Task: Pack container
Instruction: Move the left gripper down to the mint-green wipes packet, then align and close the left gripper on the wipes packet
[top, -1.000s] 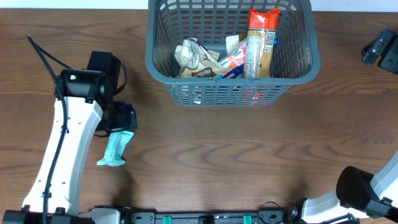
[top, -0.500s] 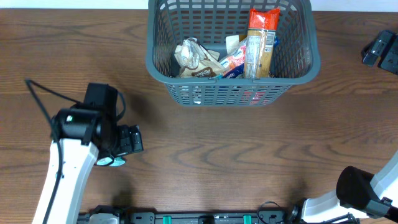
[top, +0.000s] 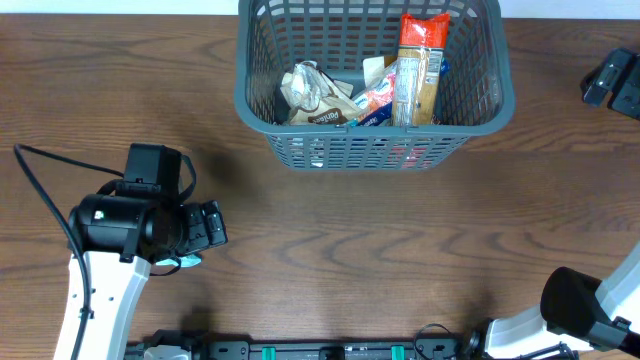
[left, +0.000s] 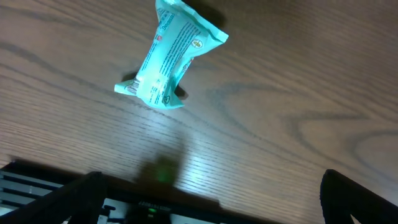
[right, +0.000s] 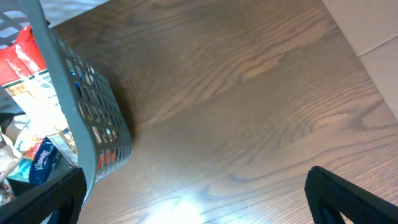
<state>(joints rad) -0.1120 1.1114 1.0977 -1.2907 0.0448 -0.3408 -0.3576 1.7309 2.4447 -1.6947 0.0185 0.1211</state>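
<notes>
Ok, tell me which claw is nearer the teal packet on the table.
Left. The left claw hangs open well above the teal packet, not touching it; the right claw sits at the table's far right, beyond the basket.

the table (top: 330, 250) is dark brown wood with wavy, streaked grain. at 12 o'clock in the overhead view the container (top: 370, 150) is dark grey, its sides a lattice of slots. inside it, a tall packet (top: 420, 60) is red-orange on top and tan below with pale print. at that packet's 9 o'clock a crumpled packet (top: 312, 90) is beige and white. the right wrist view shows a blue packet (right: 42, 163) with white lettering. at 8 o'clock the loose packet (left: 169, 59) is teal with fine dark print and small red marks. the left arm (top: 100, 290) is white with black joints.
</notes>
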